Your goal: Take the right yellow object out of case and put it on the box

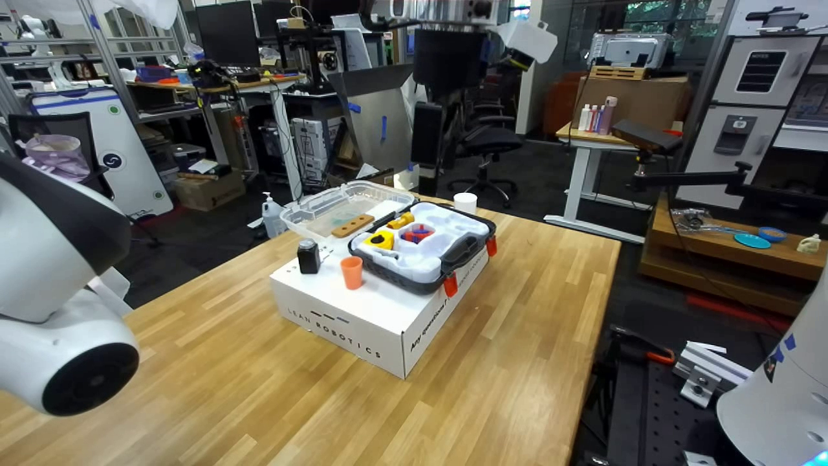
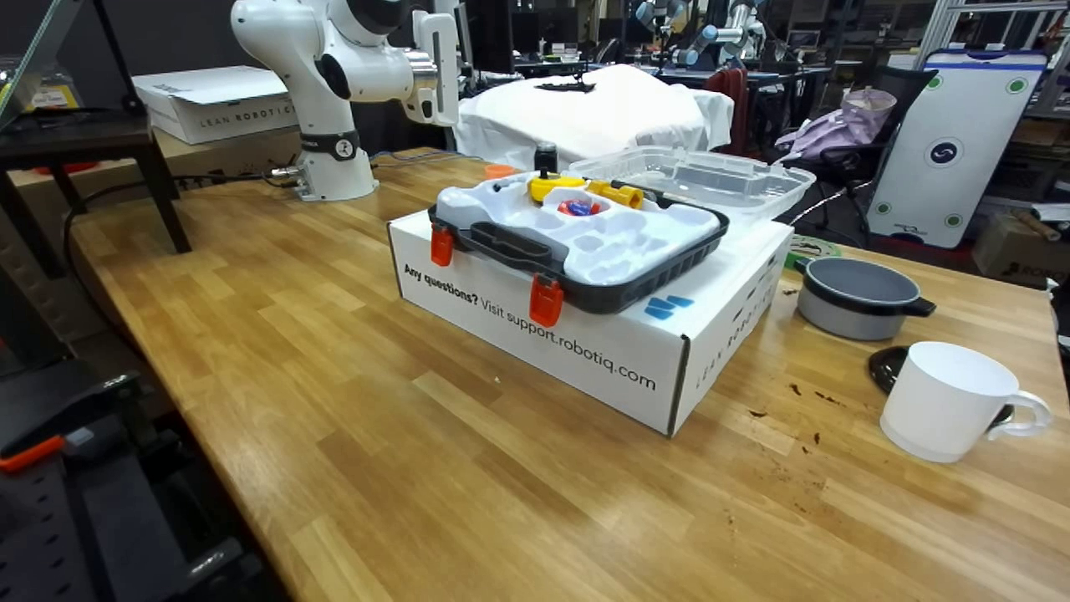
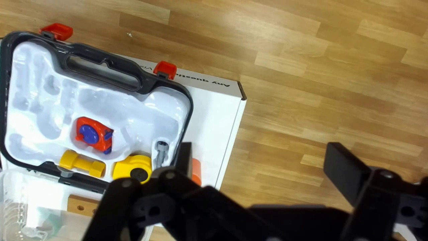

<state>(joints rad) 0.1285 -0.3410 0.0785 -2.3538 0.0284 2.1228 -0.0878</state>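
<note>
Cup (image 1: 352, 273) and perhaps a black bottle (image 1: 308, 257) stand near the case (image 1: 433, 248).

Orange cup (image 1: 352, 273) flanks the case (image 3: 97, 103), room above.

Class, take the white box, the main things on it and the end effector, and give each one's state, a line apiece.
Box: shut
Case: open, on the box
Lid: folded back
Latches: undone
Yellow bar: in the case
Yellow round piece: in the case
Red piece: in the case
Grey screw: in the case
Orange cup: upright
Black object: upright
Wooden bar: lying down
End effector: open, holding nothing
</note>
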